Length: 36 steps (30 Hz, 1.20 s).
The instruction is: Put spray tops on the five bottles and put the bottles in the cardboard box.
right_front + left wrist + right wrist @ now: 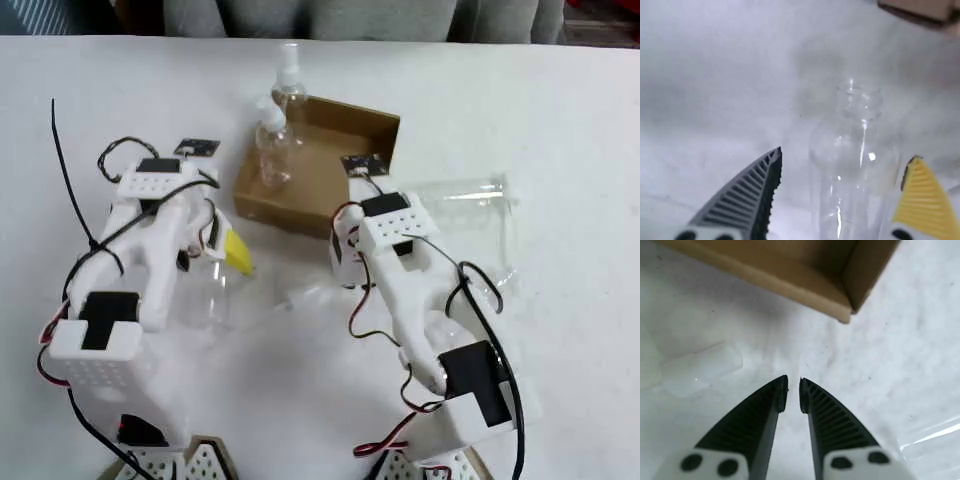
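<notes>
A clear bottle (855,165) with no top lies between the fingers of my left gripper (846,155). The gripper is open, its black finger (747,200) standing off one side and its yellow finger (920,200) close to the other. In the high view this bottle (212,297) is left of centre, its bare mouth towards the cardboard box (330,190). Two bottles with spray tops (275,150) stand at the box's left end. My right gripper (793,390) is shut on nothing, just above the table near a box corner (845,300). A translucent cap-like piece (700,370) lies beside it.
Clear bottles lie to the right of the right arm (400,260). A small white part (300,296) rests on the table between the arms. Black cables loop around both arms.
</notes>
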Each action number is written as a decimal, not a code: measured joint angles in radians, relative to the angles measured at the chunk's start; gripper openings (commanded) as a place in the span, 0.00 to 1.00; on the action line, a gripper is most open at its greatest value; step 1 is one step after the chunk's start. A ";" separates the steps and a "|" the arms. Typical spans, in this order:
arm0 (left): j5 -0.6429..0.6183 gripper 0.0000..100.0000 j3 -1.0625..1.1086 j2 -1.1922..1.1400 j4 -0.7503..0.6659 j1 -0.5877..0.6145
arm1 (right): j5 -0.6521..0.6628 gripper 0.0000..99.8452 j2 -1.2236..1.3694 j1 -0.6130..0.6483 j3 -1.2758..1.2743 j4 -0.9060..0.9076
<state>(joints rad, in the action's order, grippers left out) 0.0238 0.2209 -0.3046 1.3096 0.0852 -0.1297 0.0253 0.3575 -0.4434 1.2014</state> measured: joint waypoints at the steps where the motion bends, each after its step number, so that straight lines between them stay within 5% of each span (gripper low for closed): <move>1: 0.000 0.36 0.000 0.000 0.000 0.000 | 0.000 0.02 0.000 0.000 0.000 0.000; 18: -0.002 0.36 -0.121 -0.146 0.005 -0.018 | 0.000 0.02 0.000 0.000 0.000 0.000; 26: -0.002 0.03 -0.163 -0.173 0.008 -0.023 | 0.000 0.02 0.000 0.000 0.000 0.000; 36: 0.002 0.02 -0.172 -0.172 0.008 -0.035 | 0.000 0.02 -0.006 0.000 -0.005 0.017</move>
<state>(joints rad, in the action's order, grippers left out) 0.0253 0.0491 -0.4764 1.3172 0.0499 -0.1297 0.0192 0.3575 -0.4480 1.2183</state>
